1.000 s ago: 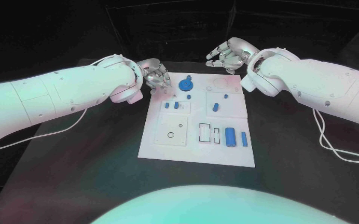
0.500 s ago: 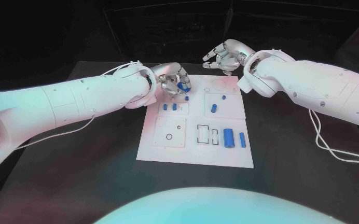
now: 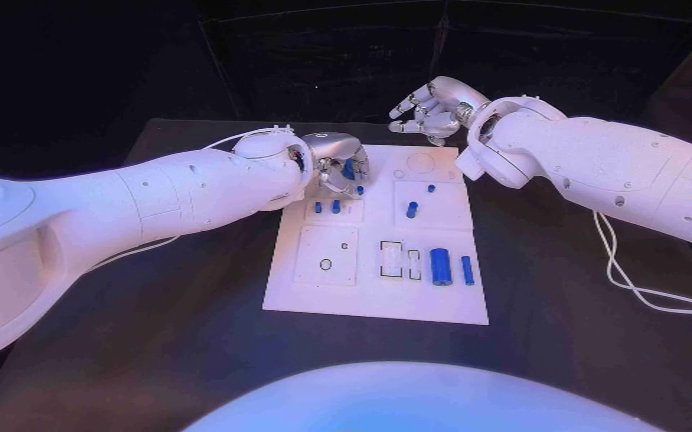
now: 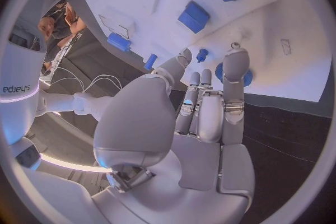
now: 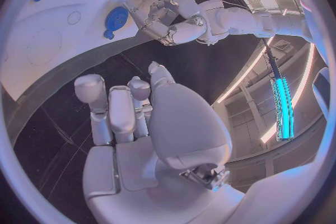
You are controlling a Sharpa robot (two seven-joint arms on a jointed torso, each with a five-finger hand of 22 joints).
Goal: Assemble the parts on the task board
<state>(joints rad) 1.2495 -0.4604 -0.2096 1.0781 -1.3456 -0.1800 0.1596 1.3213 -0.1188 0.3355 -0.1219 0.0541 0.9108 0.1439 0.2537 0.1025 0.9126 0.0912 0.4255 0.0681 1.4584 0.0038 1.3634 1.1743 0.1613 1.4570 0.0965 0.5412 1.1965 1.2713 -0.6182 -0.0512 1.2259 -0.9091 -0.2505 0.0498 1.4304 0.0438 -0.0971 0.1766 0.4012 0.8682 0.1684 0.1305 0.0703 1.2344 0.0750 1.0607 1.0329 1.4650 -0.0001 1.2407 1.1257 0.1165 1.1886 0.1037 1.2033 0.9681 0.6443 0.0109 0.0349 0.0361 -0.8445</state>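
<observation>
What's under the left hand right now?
The left hand hovers over the task board's far left corner. Beneath its fingers lie a round blue disc and a small blue peg. The fingers cover part of the disc; contact can't be judged.

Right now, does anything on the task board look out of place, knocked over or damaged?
Nothing stands out. The task board lies flat on the table, and the blue parts sit on it in tidy spots. The left hand reaches over its far end, and the right hand hovers just beyond the far edge.
</observation>
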